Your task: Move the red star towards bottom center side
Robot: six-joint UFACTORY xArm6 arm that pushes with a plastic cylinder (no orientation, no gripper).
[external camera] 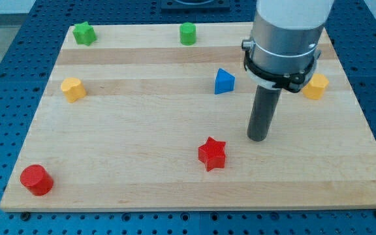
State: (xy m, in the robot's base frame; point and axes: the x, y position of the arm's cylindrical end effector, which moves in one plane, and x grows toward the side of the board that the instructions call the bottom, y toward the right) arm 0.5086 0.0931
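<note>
On the pale wooden board (175, 176) over blue pegboard (12, 59), my tip (258, 138) right of red star (211, 154), no gripper fitted.

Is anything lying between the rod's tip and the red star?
No. In the camera view, only bare wood separates my tip from the red star.

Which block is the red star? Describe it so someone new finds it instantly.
Start at the wooden board and follow its bottom edge to the middle. Just above sits the red star, with my tip close by, up and to the view's right, not touching. The only other red block, the red cylinder, is round and sits in the bottom-left corner.
</note>
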